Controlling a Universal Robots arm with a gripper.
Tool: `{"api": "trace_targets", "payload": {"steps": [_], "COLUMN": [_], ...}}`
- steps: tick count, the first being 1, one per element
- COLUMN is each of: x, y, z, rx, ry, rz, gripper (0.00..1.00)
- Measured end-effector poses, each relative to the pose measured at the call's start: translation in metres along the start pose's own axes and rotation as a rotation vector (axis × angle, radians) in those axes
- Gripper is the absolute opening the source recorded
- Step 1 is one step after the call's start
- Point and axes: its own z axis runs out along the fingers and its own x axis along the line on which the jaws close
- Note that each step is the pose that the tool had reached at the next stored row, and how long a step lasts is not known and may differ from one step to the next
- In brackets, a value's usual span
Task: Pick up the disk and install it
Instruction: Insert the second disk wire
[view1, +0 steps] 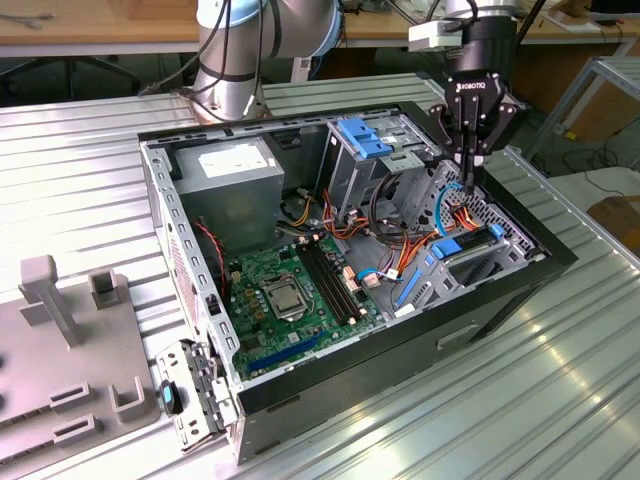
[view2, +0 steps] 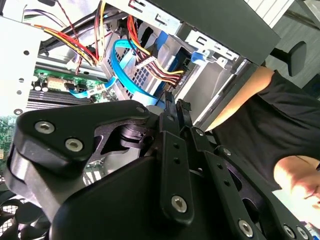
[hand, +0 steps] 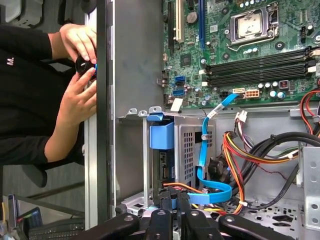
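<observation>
Overhead, the black two-finger gripper (view1: 470, 172) hangs on the arm above the drive bay at the exterior view's right end of the open black desktop computer case (view1: 500, 300). Its fingers are drawn together to a narrow point, and nothing shows between them. The second wrist view shows the two black fingers (view2: 170, 117) side by side with hardly a gap.

The flat dark disk with blue plastic rails (view1: 470, 248) sits in the grey metal bay just below the gripper tip, inside the case. Whether the fingertips touch it, I cannot tell. In the first wrist view a dark edge, seemingly the disk (hand: 162, 170), stands in the slot under a blue plastic clip (hand: 161, 134).

The exterior view gives the whole layout: one grey power-supply box with a white label (view1: 235, 170), one green motherboard (view1: 290, 300), one metal drive cage with a blue top (view1: 365, 140), and one grey moulded fixture (view1: 70, 340) on the ribbed metal table (view1: 420, 420).

The first wrist view adds a person in a black sleeve, two hands (hand: 80, 70) holding a small dark round object (hand: 84, 65) at the case edge. It also shows four long memory slots (hand: 260, 65), one processor socket (hand: 249, 22) and one flat blue ribbon cable (hand: 202, 165).
</observation>
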Motion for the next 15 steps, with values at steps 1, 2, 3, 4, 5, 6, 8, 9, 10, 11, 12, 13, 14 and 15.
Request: {"api": "trace_targets", "payload": {"steps": [1, 2, 3, 4, 5, 6, 8, 9, 10, 11, 12, 13, 14, 15], "x": [0.0038, 0.0067, 0.0084, 0.0096, 0.0116, 0.0131, 0.0180, 0.0206, 0.0241, 0.0269, 0.0299, 0.0320, 0.0347, 0.0360], "y": [-0.0002, -0.0003, -0.0004, -0.0004, -0.0004, -0.0004, 0.0002, 0.0007, 0.0015, 0.0020, 0.0026, 0.0034, 0.0049, 0.0058], "z": [0.0027, 0.0046, 0.0058, 0.0066, 0.0080, 0.0090, 0.0125, 0.0142, 0.0166, 0.0186, 0.0207, 0.0222, 0.0242, 0.0253], "rx": [0.0001, -0.0004, -0.0007, -0.0009, -0.0013, -0.0016, -0.0017, -0.0016, -0.0013, -0.0011, -0.0008, -0.0006, -0.0005, -0.0005], "ry": [-0.0113, -0.0491, -0.0748, -0.0921, -0.1211, -0.1383, -0.1516, -0.1519, -0.1519, -0.1520, -0.1521, -0.1536, -0.1669, -0.1802], "rz": [-0.001, -0.003, -0.004, -0.005, -0.006, -0.007, -0.008, -0.008, -0.008, -0.009, -0.009, -0.010, -0.011, -0.012], "gripper": [0.16, 0.16, 0.16, 0.16, 0.16, 0.16, 0.16, 0.16, 0.16, 0.16, 0.16, 0.16, 0.16, 0.16]}}
